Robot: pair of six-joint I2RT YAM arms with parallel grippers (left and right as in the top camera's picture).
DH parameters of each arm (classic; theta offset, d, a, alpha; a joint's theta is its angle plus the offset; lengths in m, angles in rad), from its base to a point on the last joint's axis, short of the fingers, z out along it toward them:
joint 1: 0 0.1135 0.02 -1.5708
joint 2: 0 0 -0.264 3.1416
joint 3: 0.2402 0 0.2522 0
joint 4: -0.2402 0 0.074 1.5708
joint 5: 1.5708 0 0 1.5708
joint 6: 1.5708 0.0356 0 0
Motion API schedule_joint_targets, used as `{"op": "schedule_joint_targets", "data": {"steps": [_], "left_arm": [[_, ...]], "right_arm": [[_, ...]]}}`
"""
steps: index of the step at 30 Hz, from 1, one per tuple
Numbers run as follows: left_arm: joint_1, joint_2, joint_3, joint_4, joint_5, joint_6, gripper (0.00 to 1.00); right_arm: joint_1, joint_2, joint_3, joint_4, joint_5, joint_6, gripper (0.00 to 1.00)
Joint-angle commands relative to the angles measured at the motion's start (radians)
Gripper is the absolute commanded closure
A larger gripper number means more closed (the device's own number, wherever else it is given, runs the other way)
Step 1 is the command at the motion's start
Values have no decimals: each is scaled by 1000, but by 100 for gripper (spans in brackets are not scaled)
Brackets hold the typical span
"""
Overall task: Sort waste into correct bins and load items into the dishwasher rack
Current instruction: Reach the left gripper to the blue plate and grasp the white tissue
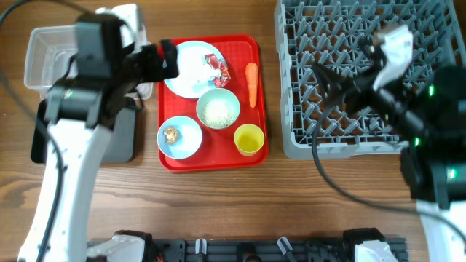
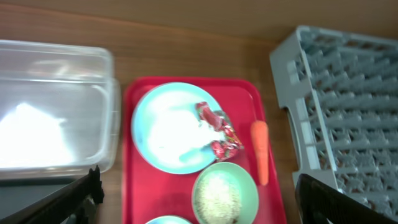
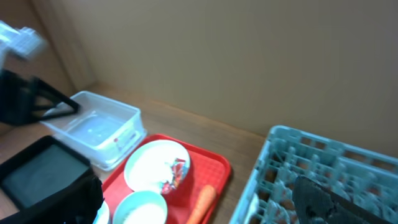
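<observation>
Basically nothing sorted yet: wrapper, carrot, plate, rice bowl, scrap bowl and yellow cup all sit on the red tray. Dishwasher rack and clear tub look empty; left pincer and right pincer gape wide, holding nothing

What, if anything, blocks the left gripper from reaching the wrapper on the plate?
Likely yes: the left gripper hangs open by the plate, and the wrapper lies exposed with nothing over it.

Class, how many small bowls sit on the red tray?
2. The rice bowl sits central on the red tray; the scrap bowl lies lower-left of it overhead. None looks hidden.
</observation>
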Motion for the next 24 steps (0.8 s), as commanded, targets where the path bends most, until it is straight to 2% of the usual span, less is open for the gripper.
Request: {"op": "schedule_joint_targets", "data": {"steps": [1, 4, 6, 11, 13, 16, 24], "left_arm": [[-30, 66, 27, -3, 13, -11, 0], [-31, 107, 27, 0, 109, -71, 0], [-31, 120, 27, 0, 156, -71, 0], [-43, 131, 27, 57, 154, -80, 1], [-65, 140, 27, 80, 53, -184, 1], [-100, 164, 27, 101, -59, -273, 1], [-161, 333, 27, 177, -178, -303, 1]], "right_arm": [[-3, 87, 59, -8, -100, -37, 0], [-3, 127, 59, -39, -93, -51, 0], [-3, 145, 59, -52, -93, -43, 0], [-3, 170, 59, -82, -66, -42, 0], [-3, 171, 58, -87, -40, -42, 0], [-3, 170, 58, -97, -28, -42, 0], [-3, 171, 58, -153, -27, -42, 0]]}}
